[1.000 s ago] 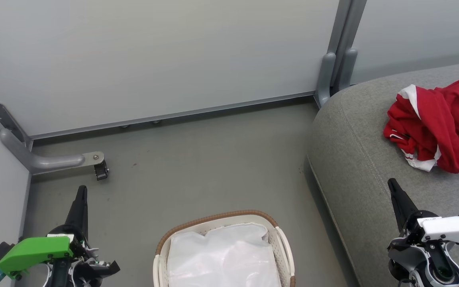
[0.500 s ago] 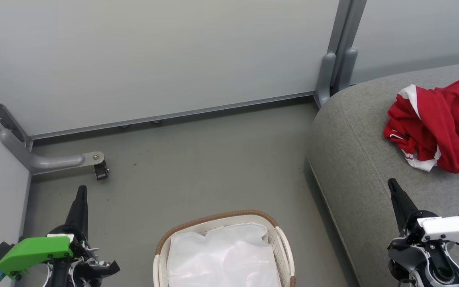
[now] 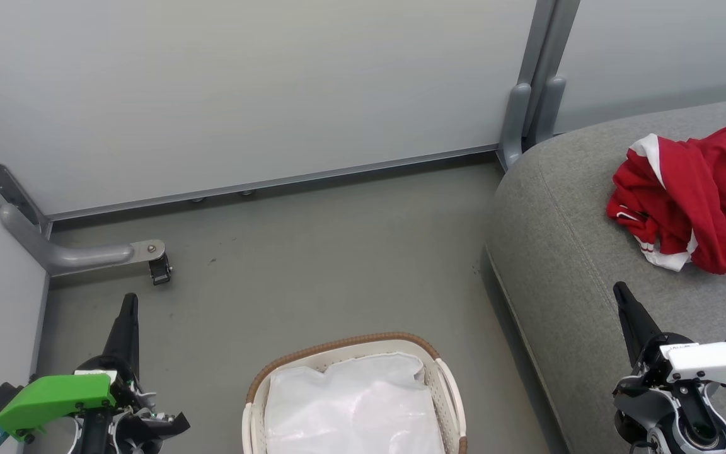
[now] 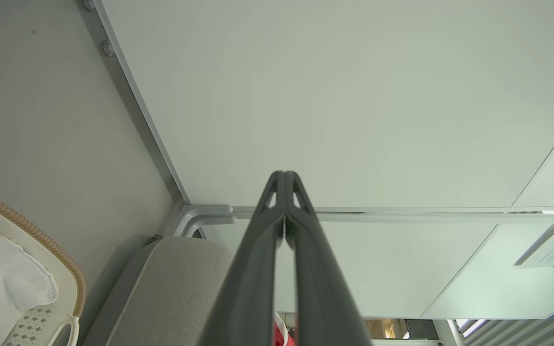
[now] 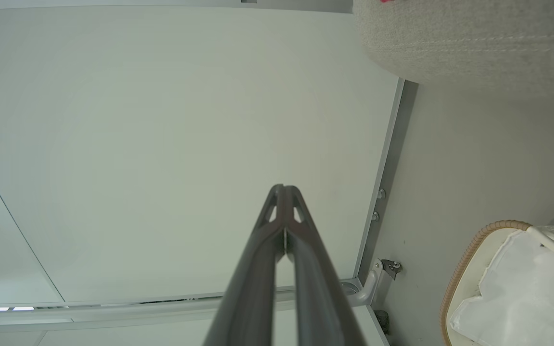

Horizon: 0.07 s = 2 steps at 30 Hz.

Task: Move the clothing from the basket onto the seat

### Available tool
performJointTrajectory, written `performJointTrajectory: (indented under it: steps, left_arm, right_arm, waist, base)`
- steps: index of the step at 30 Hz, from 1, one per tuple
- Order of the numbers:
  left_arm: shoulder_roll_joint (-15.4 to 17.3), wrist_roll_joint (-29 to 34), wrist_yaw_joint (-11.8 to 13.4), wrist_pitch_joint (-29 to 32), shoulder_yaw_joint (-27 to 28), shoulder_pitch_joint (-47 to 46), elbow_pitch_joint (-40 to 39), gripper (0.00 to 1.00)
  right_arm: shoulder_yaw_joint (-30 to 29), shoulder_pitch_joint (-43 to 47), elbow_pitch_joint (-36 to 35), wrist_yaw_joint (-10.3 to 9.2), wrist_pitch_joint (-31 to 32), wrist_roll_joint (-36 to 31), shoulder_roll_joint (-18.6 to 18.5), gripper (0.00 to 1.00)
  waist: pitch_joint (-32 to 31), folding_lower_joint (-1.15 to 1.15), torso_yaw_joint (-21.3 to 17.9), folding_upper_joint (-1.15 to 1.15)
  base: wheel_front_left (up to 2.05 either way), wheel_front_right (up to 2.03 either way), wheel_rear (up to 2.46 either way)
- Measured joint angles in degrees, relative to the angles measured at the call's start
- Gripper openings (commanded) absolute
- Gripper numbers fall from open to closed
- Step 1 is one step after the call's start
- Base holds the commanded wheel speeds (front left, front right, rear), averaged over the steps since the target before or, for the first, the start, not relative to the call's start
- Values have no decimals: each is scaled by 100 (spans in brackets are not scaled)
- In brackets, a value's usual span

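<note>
Red clothing (image 3: 697, 195) with white trim lies crumpled on the grey seat (image 3: 564, 252) at the right of the head view. On the floor at bottom centre stands the white basket (image 3: 344, 350) with its brown rim, and only a white liner (image 3: 350, 407) shows inside. My left gripper (image 3: 128, 299) is shut and empty, hanging over the floor left of the basket. Over the seat's front part, below the clothing, my right gripper (image 3: 619, 289) is also shut and empty. In the wrist views each gripper (image 4: 284, 174) (image 5: 283, 187) has its fingers pressed together, pointing at the wall panels.
Pale wall panels (image 3: 243, 94) close off the back and left. A grey bracket foot with a small caster (image 3: 158, 268) juts onto the floor at the left. A grey post (image 3: 530, 113) stands by the seat's corner. Bare grey floor (image 3: 338, 252) lies between basket and wall.
</note>
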Motion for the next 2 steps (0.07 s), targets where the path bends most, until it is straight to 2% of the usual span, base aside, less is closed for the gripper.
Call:
performJointTrajectory:
  steps: [2]
  left_arm:
    - [0, 0, 0, 0, 0, 0, 0, 0]
  right_arm:
    - [0, 0, 0, 0, 0, 0, 0, 0]
  waist:
    - [0, 0, 0, 0]
  base:
    - [0, 0, 0]
